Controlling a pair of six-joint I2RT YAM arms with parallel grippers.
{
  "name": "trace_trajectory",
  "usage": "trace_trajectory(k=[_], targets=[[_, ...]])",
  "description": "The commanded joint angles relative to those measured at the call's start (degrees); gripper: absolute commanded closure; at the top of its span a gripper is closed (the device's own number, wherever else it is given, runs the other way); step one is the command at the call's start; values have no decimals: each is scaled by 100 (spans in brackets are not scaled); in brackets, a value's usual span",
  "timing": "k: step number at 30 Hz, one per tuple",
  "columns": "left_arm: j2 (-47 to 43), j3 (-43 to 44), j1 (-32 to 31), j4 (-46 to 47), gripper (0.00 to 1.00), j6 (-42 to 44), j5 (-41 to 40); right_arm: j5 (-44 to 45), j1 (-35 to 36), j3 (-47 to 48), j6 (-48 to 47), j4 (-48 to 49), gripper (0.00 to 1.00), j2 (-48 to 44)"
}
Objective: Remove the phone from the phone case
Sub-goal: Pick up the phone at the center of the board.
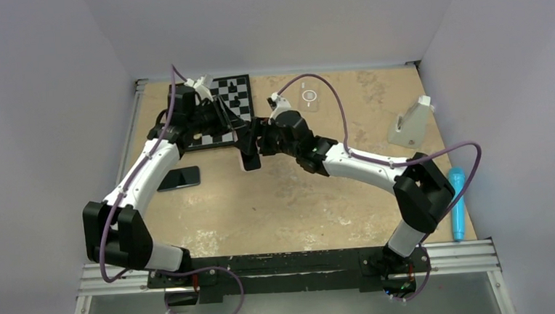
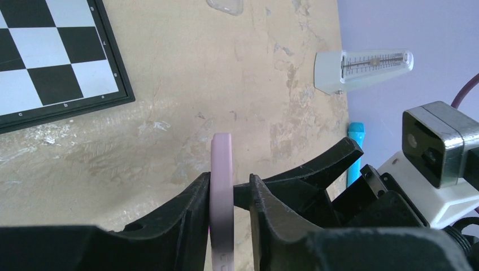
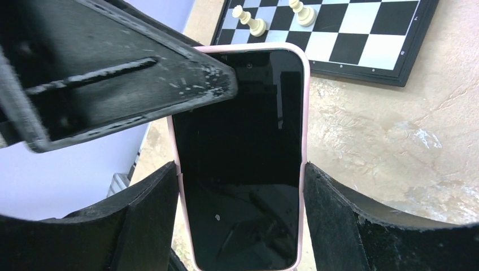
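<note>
Clamping the phone (image 3: 244, 107) outside the phone case (image 1: 309, 97): right end effector (image 3: 242, 178).

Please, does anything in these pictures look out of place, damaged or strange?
Nothing looks damaged. The slim pink-rimmed phone with black screen is clamped in the right gripper, and the left gripper is closing on it. The thin transparent phone case lies empty toward the far edge.

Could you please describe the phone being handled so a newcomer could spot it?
Find the chessboard at the table's far left. Off its near right corner, the right gripper clamps the phone. Its pink rim separates it from the all-black phone lying flat to its left.
</note>
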Motion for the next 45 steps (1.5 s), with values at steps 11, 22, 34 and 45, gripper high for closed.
trace_trajectory(k=[11,22,34,45], targets=[[247,21,-221,704,73,-149,1065,473,39,185,-85,628,100,-543],[71,-212,-359,1593,100,1,1777,-800,-150,349,-1699,-528,43,-1103],[85,-221,-553,2512,100,-222,2755,-3998,-1305,-543,-2134,-937,9,-1728],[144,-67,-939,2507,100,82,3342,-5050,-2035,-484,-2141,-1047,33,-1543]])
